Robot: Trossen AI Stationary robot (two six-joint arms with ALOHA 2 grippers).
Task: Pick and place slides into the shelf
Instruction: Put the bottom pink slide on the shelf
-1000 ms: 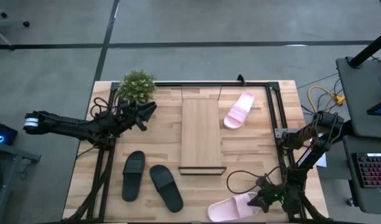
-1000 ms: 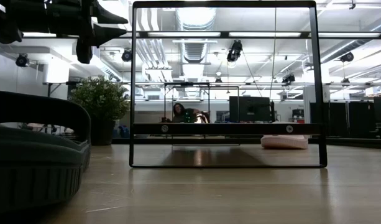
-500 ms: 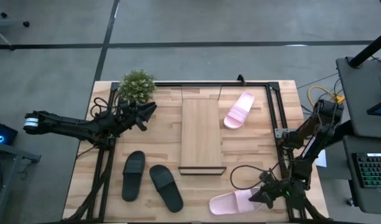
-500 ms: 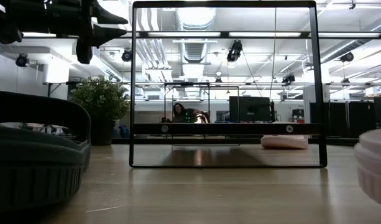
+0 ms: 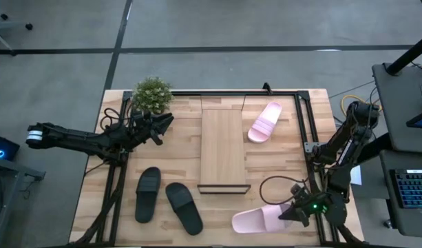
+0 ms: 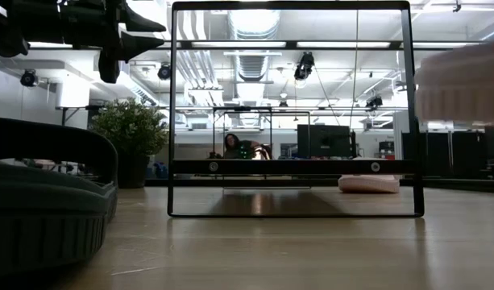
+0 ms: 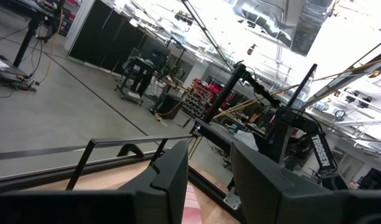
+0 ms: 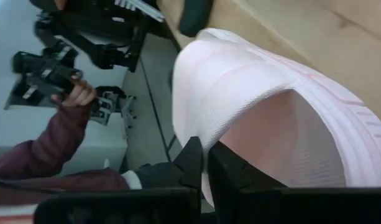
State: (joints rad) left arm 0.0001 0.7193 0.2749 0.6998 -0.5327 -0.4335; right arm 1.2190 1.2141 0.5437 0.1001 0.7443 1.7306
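My right gripper (image 5: 291, 213) is clamped on one end of a pink slide (image 5: 257, 219), holding it clear of the table (image 5: 279, 165) off the shelf's (image 5: 223, 147) near right corner. In the right wrist view my fingers (image 8: 191, 163) pinch the pale edge (image 8: 252, 93); in the low view the slide (image 6: 460, 80) hangs blurred, high at the frame's right.

Second pink slide (image 5: 264, 122) lies just right of the shelf's far half. Two black slides (image 5: 148, 193) (image 5: 183, 207) lie off the shelf's near left corner, close together. Shelf board is bare. A loose cable (image 5: 272, 189) loops between shelf and my gripper. Plant (image 5: 152, 94) sits off the shelf's far left corner.

Left gripper (image 5: 164, 122) hovers left of the shelf by the plant, fingers (image 7: 171, 180) apart, holding nothing.
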